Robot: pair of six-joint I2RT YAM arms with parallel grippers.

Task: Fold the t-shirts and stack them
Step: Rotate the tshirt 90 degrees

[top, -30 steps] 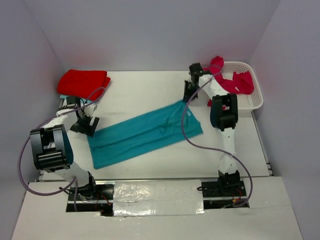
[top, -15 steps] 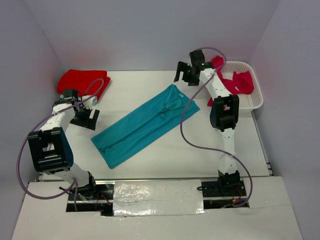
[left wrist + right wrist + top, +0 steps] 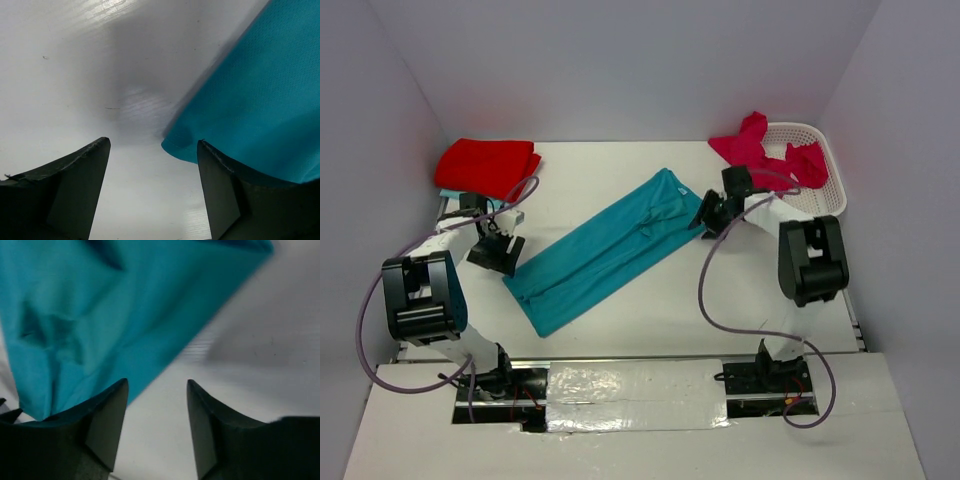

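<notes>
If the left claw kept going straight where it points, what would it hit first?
The left gripper would probably meet bare white tabletop, beside the corner of the teal cloth t-shirt.

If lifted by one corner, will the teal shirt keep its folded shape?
Probably sags: the teal shirt lies flat as thin cloth, creased near its far end. Likely light; a push would probably bunch it rather than slide it whole.
</notes>
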